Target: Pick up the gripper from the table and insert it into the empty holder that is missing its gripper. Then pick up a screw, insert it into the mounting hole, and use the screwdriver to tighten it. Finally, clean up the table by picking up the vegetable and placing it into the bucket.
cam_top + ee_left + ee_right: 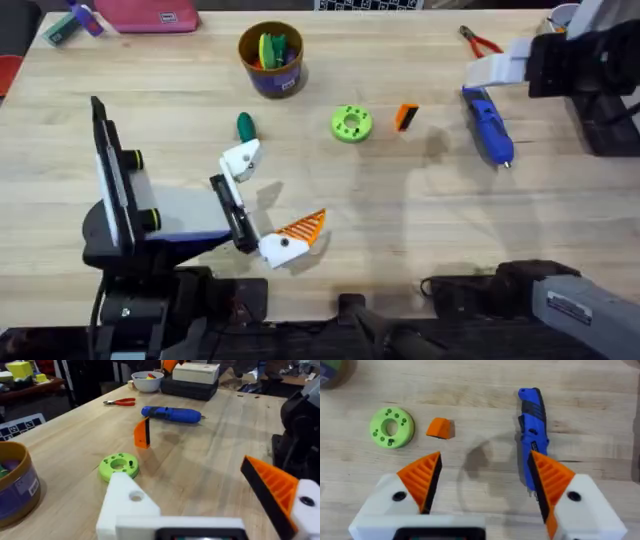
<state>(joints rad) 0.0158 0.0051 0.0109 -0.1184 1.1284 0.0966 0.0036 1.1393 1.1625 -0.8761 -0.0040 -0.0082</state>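
The small orange gripper [405,117] stands alone on the worktop [400,220], between the light green disc [350,123] and the blue screwdriver [488,126]. Nothing touches it. In the left wrist view it stands upright on its edge, just in front of the screwdriver, which lies flat.

The left gripper [262,200] rests low over the worktop in the lower middle of the overhead view. Its jaws are open and hold nothing. One jaw carries an orange ridged pad [305,229]; the other ends in the bare white holder [241,159], and the left wrist view shows the mounting hole [135,495] in its face. The dark green vegetable [245,126] lies near this holder, apart from it.

The right gripper [482,482] hangs above the worktop, and its wrist view looks down on the disc, the orange gripper and the screwdriver. Its jaws are wide open and empty.

The bucket [271,60] stands at the far side with colourful items inside. Red-handled pliers [478,41] lie beyond the screwdriver.
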